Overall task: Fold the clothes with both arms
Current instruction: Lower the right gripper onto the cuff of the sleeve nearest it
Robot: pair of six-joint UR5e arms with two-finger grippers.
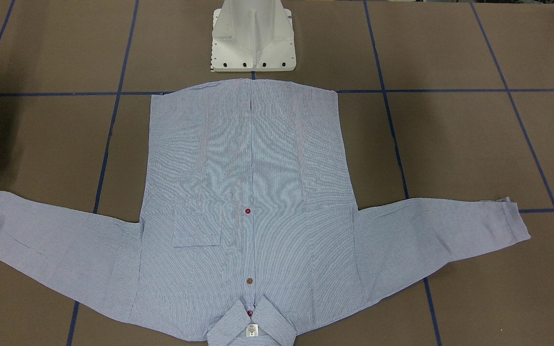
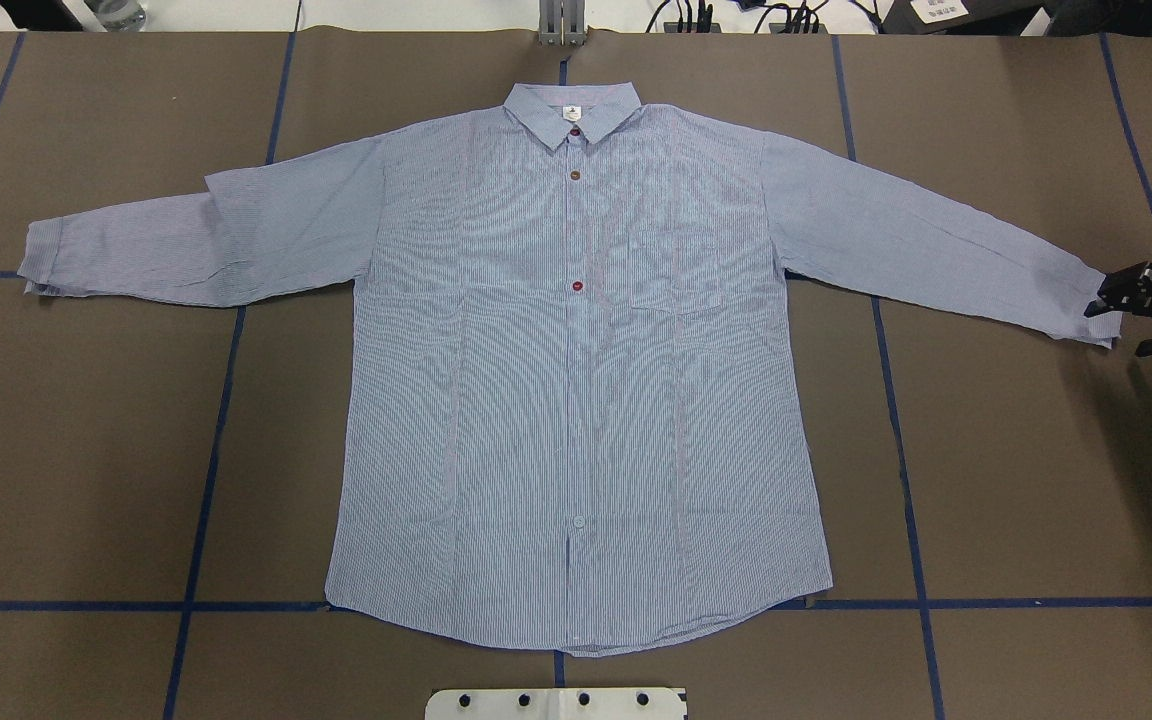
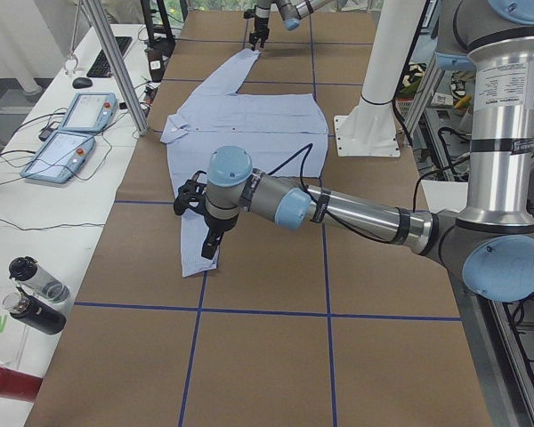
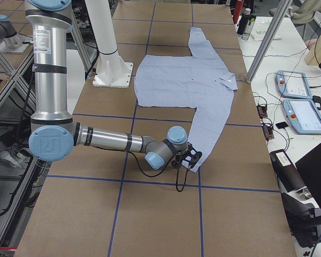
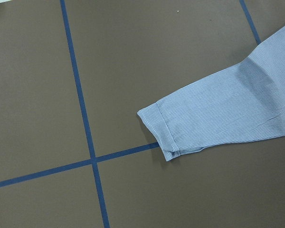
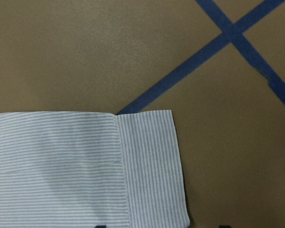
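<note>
The striped shirt [image 2: 576, 380] lies flat and face up on the brown table, buttoned, with both sleeves spread out sideways and the collar [image 2: 572, 112] at the far side. My right gripper [image 2: 1116, 328] is open, low at the end of the right sleeve cuff [image 6: 152, 171]. The cuff lies between the two fingertips that show at the bottom edge of the right wrist view. My left gripper [image 3: 209, 249] hangs above the table near the other sleeve's cuff [image 5: 161, 130]. It is open, and no fingers show in the left wrist view.
The white pedestal base [image 1: 253, 38] stands just behind the shirt's hem. Blue tape lines [image 2: 206, 480] cross the table. A side table beyond the collar holds two control tablets [image 3: 71, 129] and bottles [image 3: 36, 294], with an aluminium post [image 3: 116, 62] at its edge.
</note>
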